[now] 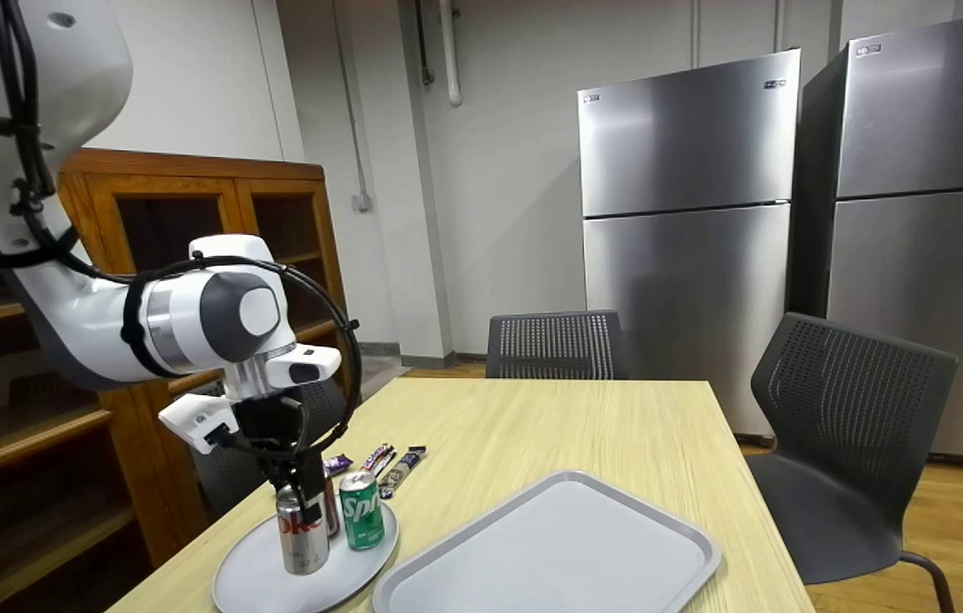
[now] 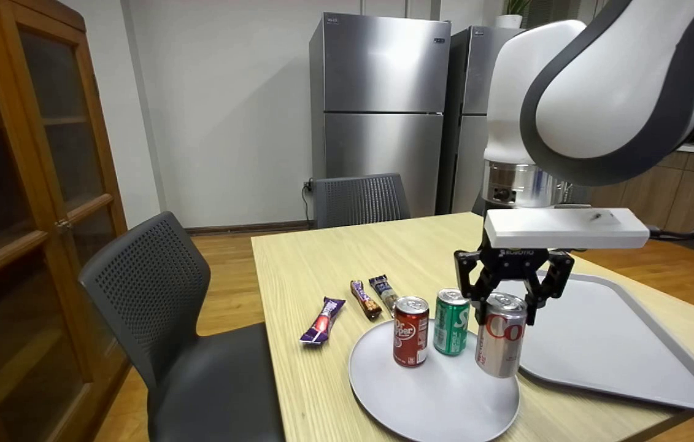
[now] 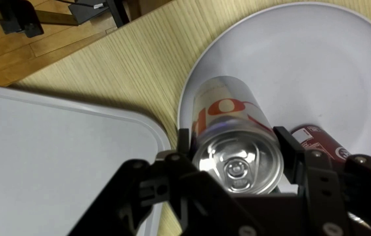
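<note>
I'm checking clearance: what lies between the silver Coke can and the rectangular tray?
In the wrist view, from can to tray: one of the fingers, the edge of the round plate, then a strip of tabletop.

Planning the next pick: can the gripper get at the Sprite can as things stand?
Probably not: the gripper appears closed on the silver Coke can, so its jaws are occupied. The Sprite can stands close by.

The round plate (image 2: pixel 427 402) looks smooth and matt; over it, a shiny metal can (image 2: pixel 502 344); beside it, a plastic-looking matt tray (image 2: pixel 607 344); beneath, a wood-grained table (image 2: pixel 300 264).
</note>
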Robot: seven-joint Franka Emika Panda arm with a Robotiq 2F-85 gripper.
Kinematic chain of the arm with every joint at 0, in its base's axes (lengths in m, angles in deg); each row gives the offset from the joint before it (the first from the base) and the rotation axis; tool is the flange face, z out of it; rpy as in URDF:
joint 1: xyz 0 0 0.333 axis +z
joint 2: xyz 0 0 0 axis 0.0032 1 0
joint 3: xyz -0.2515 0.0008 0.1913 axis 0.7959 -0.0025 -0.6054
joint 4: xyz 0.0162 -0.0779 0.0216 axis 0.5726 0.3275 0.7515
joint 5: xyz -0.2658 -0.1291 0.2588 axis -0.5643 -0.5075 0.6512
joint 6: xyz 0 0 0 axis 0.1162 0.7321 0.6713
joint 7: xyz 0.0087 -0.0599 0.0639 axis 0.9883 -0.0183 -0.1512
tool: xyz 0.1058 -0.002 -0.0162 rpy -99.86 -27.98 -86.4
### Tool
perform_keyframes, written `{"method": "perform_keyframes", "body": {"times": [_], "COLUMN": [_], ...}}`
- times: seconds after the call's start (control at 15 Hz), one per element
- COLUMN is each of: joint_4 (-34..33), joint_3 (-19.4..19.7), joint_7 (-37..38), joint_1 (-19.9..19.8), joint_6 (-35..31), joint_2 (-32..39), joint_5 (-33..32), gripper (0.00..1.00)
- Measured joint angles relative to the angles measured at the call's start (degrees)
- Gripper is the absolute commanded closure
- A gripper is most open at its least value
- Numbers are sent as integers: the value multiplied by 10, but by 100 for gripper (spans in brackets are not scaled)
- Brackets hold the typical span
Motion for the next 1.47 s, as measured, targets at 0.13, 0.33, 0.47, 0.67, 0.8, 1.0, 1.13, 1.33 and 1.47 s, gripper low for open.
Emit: {"method": "perform_keyframes", "body": {"times": [0.13, 0.33, 0.47, 0.67, 0.8, 1.0, 1.13, 1.33, 1.47], "joint_4": [-1, -6, -11, -22, -31, -44, -54, -66, -75], "joint_3": [-3, -5, -5, -5, -5, -5, -1, 8, 15], "joint_7": [7, 19, 28, 41, 49, 57, 67, 81, 88], "joint_1": [5, 13, 19, 26, 31, 39, 46, 57, 65], "joint_6": [0, 0, 0, 0, 0, 0, 0, 0, 0], "joint_2": [5, 15, 25, 41, 53, 71, 82, 96, 106], "joint_5": [0, -2, -4, -7, -8, -8, -11, -16, -18], "gripper": [61, 61, 61, 61, 61, 61, 61, 61, 61]}}
